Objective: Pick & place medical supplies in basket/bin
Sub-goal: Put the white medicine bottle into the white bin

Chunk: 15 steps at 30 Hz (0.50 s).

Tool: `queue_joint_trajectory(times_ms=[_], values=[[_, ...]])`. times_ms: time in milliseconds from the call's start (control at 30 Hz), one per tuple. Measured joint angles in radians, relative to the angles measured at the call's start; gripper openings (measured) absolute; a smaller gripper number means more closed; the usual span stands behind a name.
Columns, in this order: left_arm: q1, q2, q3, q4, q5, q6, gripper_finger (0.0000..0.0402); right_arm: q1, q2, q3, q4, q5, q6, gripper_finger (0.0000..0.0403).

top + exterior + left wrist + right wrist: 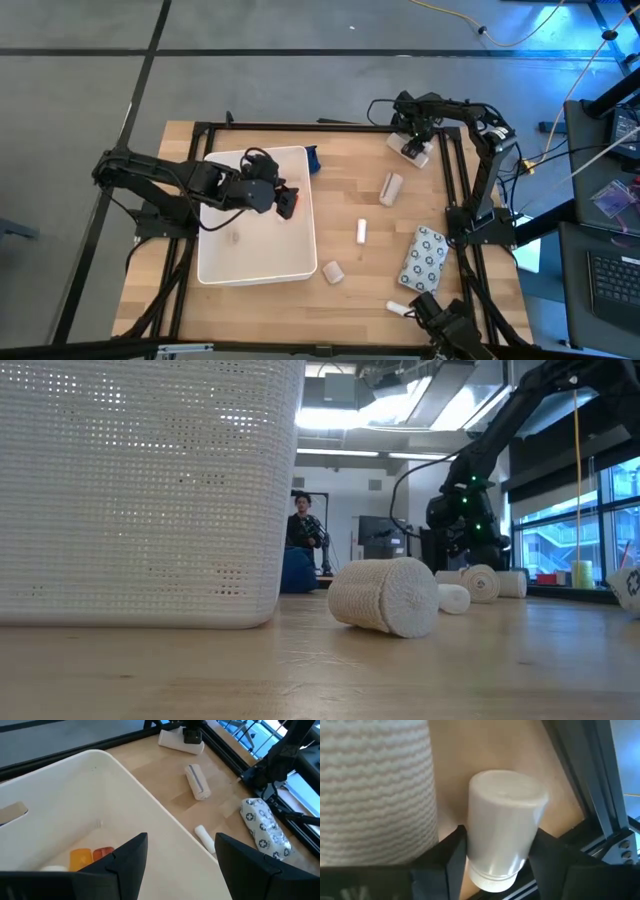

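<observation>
While the light wooden bench (pixel 370 275) carries most supplies, the large white rectangular plastic tub (pixel 256 270) sits at its left side, holding orange and red bottles (pixel 92 856). Left gripper (pixel 288 201) hovers over the tub, fingers spread, empty. Right gripper (pixel 495 852) is at the far right corner, fingers pinching a white plastic bottle (pixel 502 827) beside a white ribbed roll (pixel 375 790).

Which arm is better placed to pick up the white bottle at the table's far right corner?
Right. The right gripper already straddles the white bottle, while the left gripper hovers over the basket.
</observation>
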Motion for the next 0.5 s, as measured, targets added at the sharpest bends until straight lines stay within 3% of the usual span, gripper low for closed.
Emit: queue_joint_trajectory(times_ms=[333, 500], values=[[0.0, -0.007, 0.0, -0.002, 0.007, 0.017, 0.0224, 0.0, -0.016, -0.001, -0.034, -0.013, 0.054, 0.017], [0.0, -0.027, 0.0, -0.002, 0.019, 0.027, 0.0224, 0.0, -0.084, 0.008, -0.042, -0.08, 0.058, 0.0164]])
